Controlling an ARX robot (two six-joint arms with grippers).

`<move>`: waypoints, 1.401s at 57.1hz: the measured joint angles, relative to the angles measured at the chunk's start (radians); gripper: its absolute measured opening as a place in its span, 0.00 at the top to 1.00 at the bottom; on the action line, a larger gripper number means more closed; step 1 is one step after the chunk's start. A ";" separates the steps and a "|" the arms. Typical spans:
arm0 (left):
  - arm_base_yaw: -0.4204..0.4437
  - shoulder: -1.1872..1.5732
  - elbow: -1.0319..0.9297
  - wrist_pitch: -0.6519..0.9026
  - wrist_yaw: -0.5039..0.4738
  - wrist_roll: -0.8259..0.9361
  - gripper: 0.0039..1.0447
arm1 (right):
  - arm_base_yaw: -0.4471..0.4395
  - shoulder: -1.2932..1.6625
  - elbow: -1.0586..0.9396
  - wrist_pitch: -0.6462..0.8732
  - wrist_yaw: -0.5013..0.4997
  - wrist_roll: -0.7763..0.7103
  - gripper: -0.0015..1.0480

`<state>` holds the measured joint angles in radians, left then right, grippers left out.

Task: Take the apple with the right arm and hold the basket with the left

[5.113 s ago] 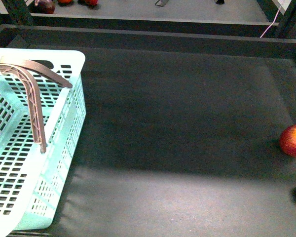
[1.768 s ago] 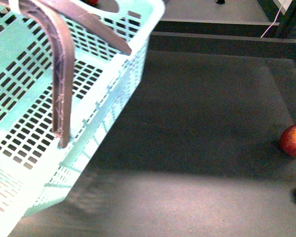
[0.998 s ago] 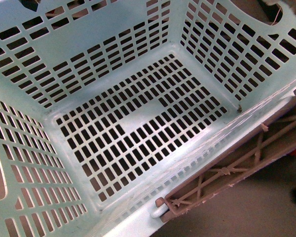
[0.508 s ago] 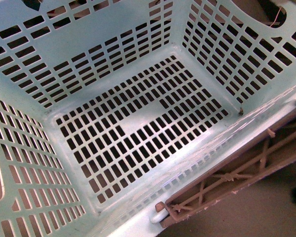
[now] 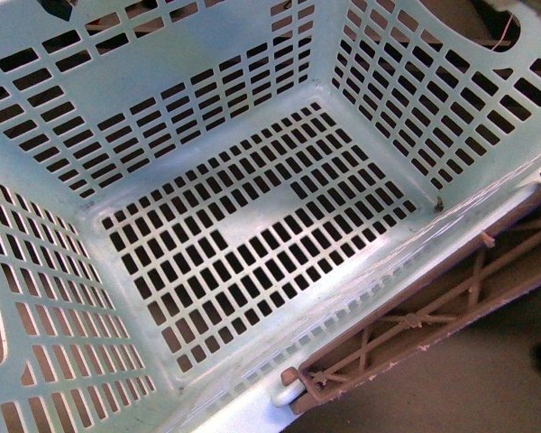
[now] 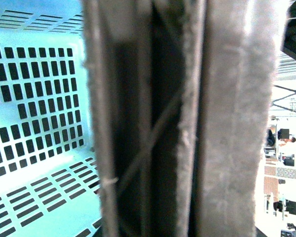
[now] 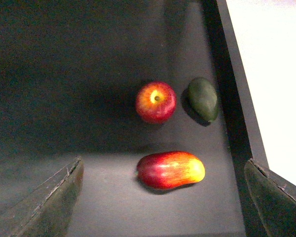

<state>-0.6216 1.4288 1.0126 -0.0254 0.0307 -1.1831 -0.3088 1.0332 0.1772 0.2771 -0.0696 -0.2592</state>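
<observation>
basket (image 5: 252,216): fills frame, slotted floor facing camera | brown handle (image 5: 415,318): along lower-right rim | dark surface (image 5: 487,388): bottom right

apple (image 7: 156,102): open mat (image 7: 64,74) one side | green fruit (image 7: 203,98) just beside | red-yellow fruit (image 7: 170,170) near | tray wall (image 7: 231,84) beyond

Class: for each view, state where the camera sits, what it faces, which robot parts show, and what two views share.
Front: on the body between the arms, looking into the basket; no arm shows.
Left wrist: on the left wrist, tight against the basket's brown handle; no gripper part discernible.
Right wrist: on the right wrist, above the apple; open right gripper frames it.
Shared: front and left wrist both show basket and handle.
</observation>
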 joint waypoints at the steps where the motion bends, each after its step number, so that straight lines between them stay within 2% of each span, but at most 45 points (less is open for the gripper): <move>1: 0.000 0.000 0.000 0.000 0.000 0.000 0.87 | -0.002 0.034 0.005 0.026 0.002 -0.015 0.08; 8: 0.000 0.000 0.000 0.000 -0.001 0.000 0.87 | -0.003 0.503 0.126 0.339 0.033 -0.122 0.08; 12: 0.000 0.000 0.000 0.000 0.002 0.000 0.87 | 0.005 0.710 0.209 0.412 0.053 -0.153 0.08; 22: 0.000 0.000 0.000 0.000 -0.001 0.000 0.87 | 0.035 1.067 0.403 0.341 0.059 -0.152 0.08; 31: 0.000 0.000 0.000 0.000 0.000 0.000 0.87 | 0.060 1.189 0.541 0.319 0.097 -0.148 0.08; 52: 0.000 0.000 0.000 0.000 0.000 0.000 0.87 | 0.055 1.304 0.740 0.222 0.111 -0.109 0.08; 80: 0.000 0.000 0.000 0.000 -0.001 0.000 0.87 | 0.050 1.402 0.908 0.134 0.098 -0.048 0.08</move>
<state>-0.6216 1.4288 1.0126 -0.0254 0.0299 -1.1828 -0.2584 2.4351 1.0847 0.4110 0.0288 -0.3073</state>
